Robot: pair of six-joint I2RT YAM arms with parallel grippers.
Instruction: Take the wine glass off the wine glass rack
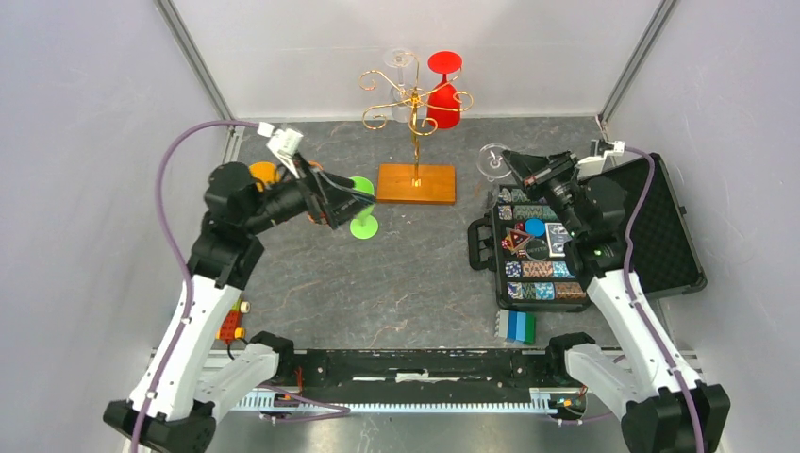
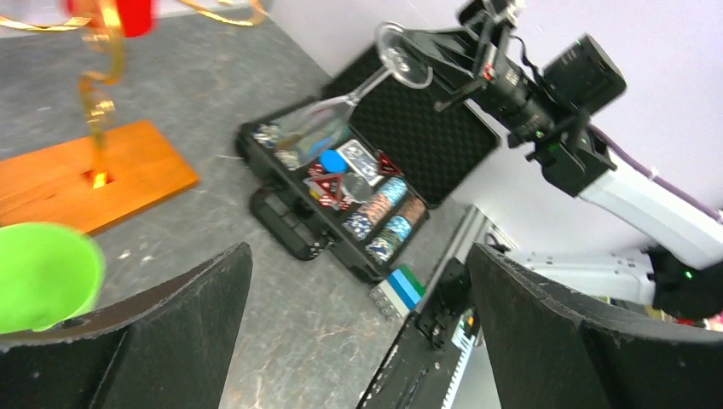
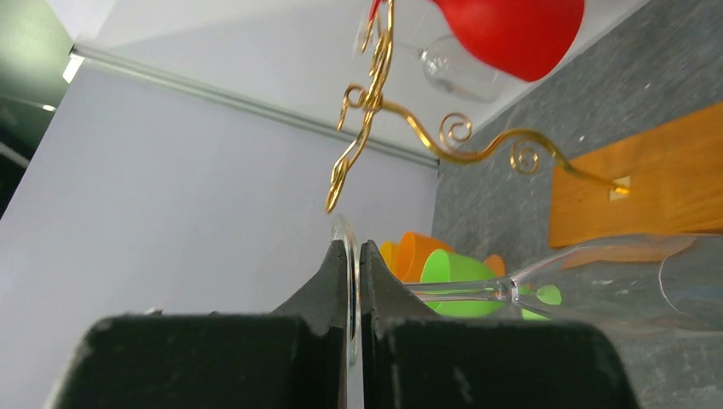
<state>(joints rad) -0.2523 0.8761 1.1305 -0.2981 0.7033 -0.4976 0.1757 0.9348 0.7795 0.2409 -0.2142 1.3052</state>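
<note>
Now: glass (image 3: 614, 285), off the rack (image 1: 413, 99), foot pinched in right gripper (image 3: 356, 256) in the air just right of the rack. Left gripper (image 2: 358, 256) wide, empty. Next, likely: pass it to the left gripper.

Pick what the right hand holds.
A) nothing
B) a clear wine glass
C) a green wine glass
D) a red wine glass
B: the right hand is shut on the thin foot of a clear wine glass, whose stem and bowl stick out sideways.

Clear wine glass (image 2: 317, 119) off gold rack (image 1: 415, 104), tilted, to its rt.
</note>
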